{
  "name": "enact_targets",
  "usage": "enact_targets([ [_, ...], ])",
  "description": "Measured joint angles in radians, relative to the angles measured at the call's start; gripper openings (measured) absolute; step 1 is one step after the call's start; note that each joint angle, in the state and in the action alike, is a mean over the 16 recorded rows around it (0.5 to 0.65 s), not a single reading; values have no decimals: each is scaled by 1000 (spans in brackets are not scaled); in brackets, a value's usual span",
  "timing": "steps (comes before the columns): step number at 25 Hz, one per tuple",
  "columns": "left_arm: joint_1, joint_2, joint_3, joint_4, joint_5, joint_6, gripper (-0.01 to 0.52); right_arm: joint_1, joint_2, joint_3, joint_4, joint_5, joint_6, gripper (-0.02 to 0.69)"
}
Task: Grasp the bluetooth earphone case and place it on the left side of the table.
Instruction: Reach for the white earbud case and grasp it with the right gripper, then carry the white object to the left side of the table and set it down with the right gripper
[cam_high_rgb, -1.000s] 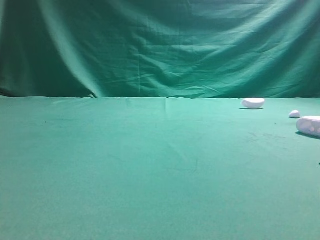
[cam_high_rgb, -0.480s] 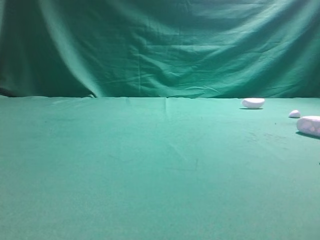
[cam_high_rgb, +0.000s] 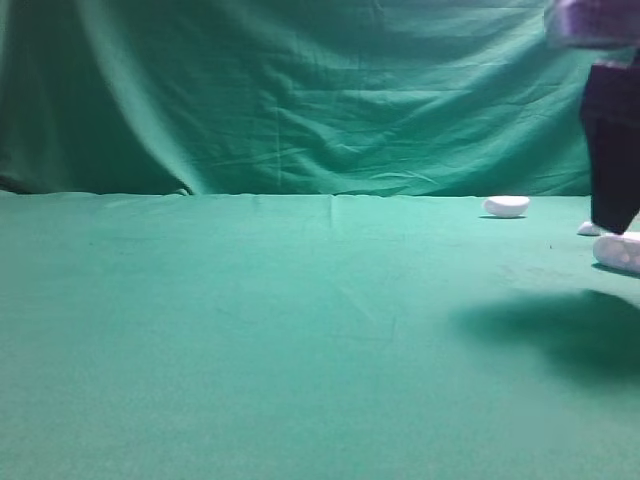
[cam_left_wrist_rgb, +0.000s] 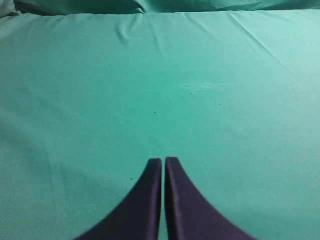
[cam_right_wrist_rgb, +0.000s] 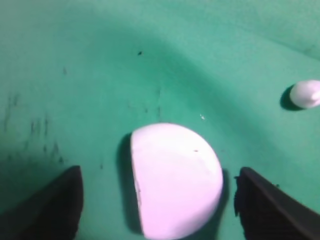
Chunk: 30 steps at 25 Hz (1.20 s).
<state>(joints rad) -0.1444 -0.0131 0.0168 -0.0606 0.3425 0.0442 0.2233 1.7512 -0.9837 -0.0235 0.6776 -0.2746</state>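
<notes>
Straddling the bluetooth earphone case (cam_right_wrist_rgb: 175, 180), the right gripper (cam_right_wrist_rgb: 160, 200) gapes empty over the table (cam_high_rgb: 250, 330).

The left end effector (cam_left_wrist_rgb: 163, 161) has two smooth, dark, near-black fingers that taper to blunt tips. The right end effector (cam_right_wrist_rgb: 159, 200) has matching dark wedge-shaped fingers; its arm (cam_high_rgb: 612, 150) is black, capped by a pale blurred part.

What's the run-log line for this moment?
phase: approach | right gripper: open, straddling bluetooth earphone case, no contact | left gripper: shut, idle over table | case: not yet lifted
</notes>
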Motion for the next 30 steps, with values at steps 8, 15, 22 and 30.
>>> enact_targets([
  [8, 0, 0, 0, 0, 0, 0, 0, 2, 25, -28, -40, 14, 19, 383],
  [15, 0, 0, 0, 0, 0, 0, 0, 50, 29, -163, -43, 74, 41, 317],
  [22, 0, 0, 0, 0, 0, 0, 0, 201, 87, -444, 6, 120, 30, 317],
  [30, 0, 0, 0, 0, 0, 0, 0, 442, 309, -832, 66, 143, 3, 317],
])
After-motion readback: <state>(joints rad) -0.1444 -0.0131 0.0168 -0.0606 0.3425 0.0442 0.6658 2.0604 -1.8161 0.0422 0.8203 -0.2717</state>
